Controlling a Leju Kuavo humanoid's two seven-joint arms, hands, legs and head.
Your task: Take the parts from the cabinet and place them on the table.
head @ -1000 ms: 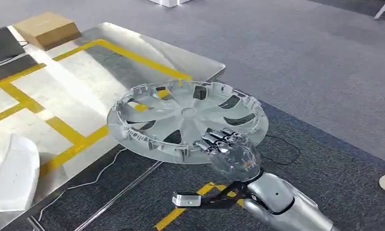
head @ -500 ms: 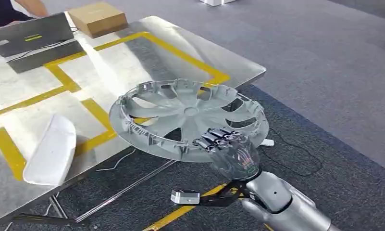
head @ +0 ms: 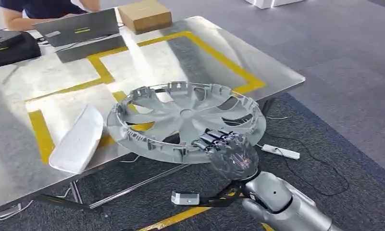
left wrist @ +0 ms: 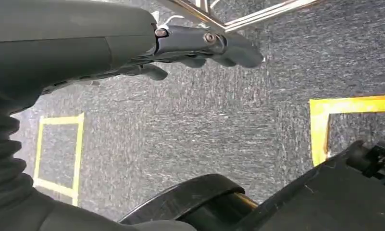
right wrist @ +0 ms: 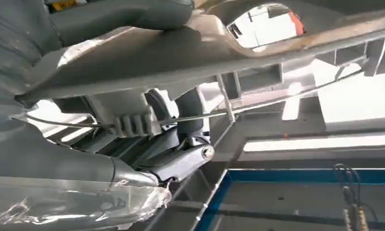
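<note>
The right hand (head: 227, 150) grips the grey wheel cover (head: 185, 119) by its near rim, at the cover's 5 o'clock. The cover hangs level over the bench (head: 190, 53) edge. The left hand (left wrist: 180, 45) holds nothing, fingers loosely extended.

The wheel cover (head: 185, 120) sits in the right hand (head: 226, 153), overhanging the table (head: 190, 53) edge ahead, white part (head: 77, 139) to its left.

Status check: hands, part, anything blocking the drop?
Right hand grips hubcap rim, partly over table. Left hand empty, hanging. White part close beside.
</note>
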